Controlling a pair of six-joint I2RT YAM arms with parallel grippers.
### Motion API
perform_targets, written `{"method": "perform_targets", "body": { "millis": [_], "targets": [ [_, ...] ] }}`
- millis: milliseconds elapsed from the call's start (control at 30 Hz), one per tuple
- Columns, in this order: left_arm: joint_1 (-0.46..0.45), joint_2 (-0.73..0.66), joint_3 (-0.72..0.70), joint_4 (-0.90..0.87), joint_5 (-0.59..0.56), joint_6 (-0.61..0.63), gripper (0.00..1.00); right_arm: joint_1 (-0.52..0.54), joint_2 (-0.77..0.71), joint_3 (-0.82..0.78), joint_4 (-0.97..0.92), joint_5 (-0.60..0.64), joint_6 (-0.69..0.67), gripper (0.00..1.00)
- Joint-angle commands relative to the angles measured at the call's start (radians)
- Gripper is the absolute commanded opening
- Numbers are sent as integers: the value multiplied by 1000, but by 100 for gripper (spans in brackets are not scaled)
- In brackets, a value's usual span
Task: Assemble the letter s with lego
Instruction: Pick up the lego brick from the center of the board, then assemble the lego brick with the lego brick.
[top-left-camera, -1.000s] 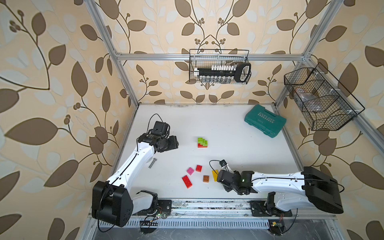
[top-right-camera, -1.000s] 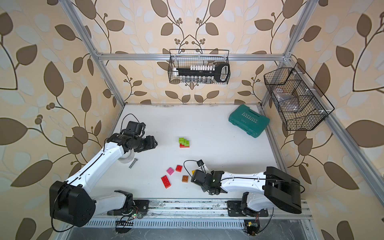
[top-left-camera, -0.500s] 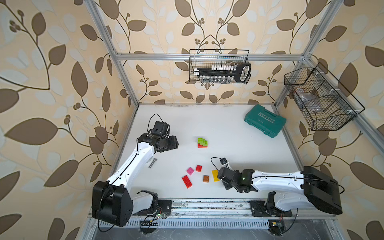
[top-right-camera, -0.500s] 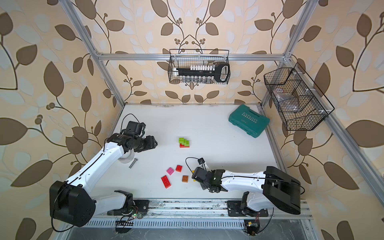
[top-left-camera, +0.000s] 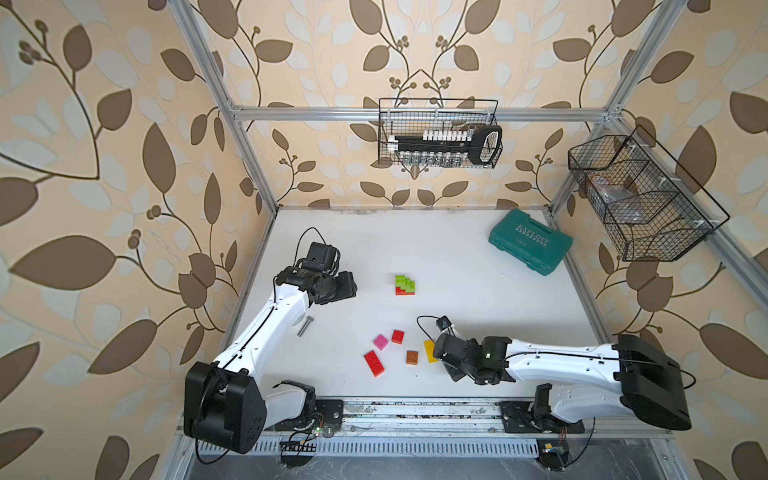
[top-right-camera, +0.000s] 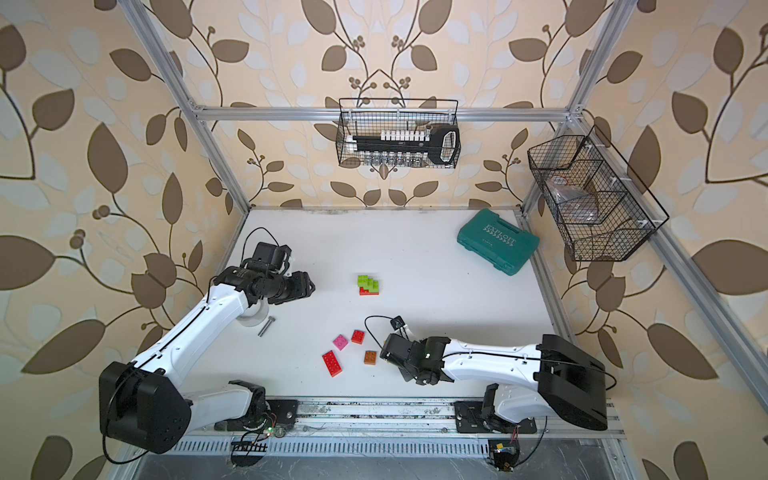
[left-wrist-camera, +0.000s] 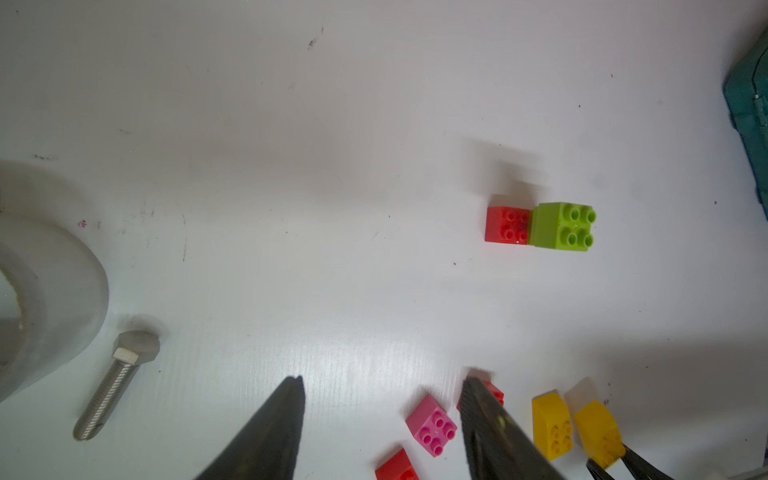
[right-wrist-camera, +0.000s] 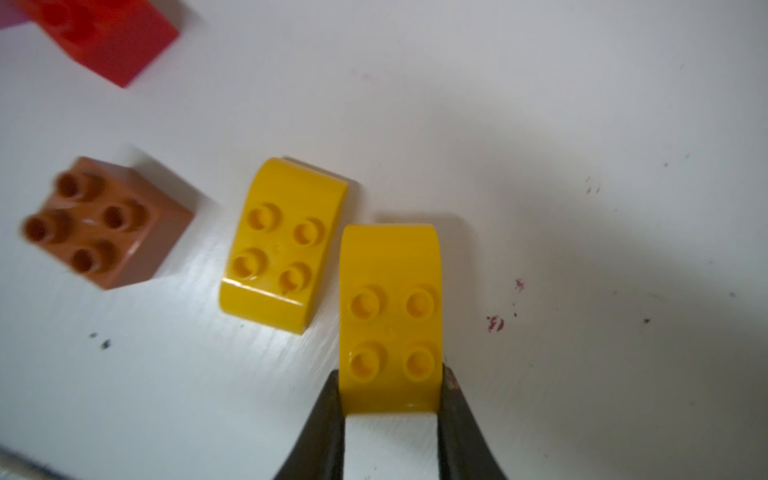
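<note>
Lego brick, yellow, pinched at one end by the clenched right gripper, low over the near side of the table.
Its yellow twin lies just beside it, with a brown brick next along. Near them are a small red brick, a pink brick and a long red brick, all loose between the two arms. Farther back stands a stack (green bricks over a red base), well apart from the loose ones. The left gripper hovers at the left side with its jaws apart and nothing between them, near a bolt and a tape roll. A teal case sits in the far right corner. Whether the held brick is off the table I cannot tell.
</note>
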Motion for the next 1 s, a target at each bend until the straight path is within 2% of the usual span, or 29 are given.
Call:
{"method": "perform_targets", "body": {
  "millis": [0, 67, 200, 333, 433, 600, 833, 967],
  "targets": [
    [10, -19, 10, 3, 9, 7, 62, -2, -118, 139, -167, 49, -159, 19],
    [10, -18, 17, 8, 36, 13, 63, -39, -148, 194, -173, 16, -297, 19],
    [10, -11, 38, 36, 146, 23, 63, -177, -149, 275, -113, -157, -685, 16],
    [8, -6, 36, 117, 291, -17, 63, -389, -86, 354, -47, -431, -1048, 14],
    [-3, 10, 19, 194, 366, -70, 62, -549, 29, 466, -69, -612, -1226, 13],
    [-39, 49, -39, 359, 450, -168, 63, -678, 267, 668, -126, -767, -1378, 12],
    [-50, 144, -118, 611, 569, -319, 70, -706, 545, 869, -169, -827, -1476, 14],
    [-50, 191, -145, 687, 603, -350, 74, -704, 632, 949, -211, -849, -1509, 14]
  ]
}}
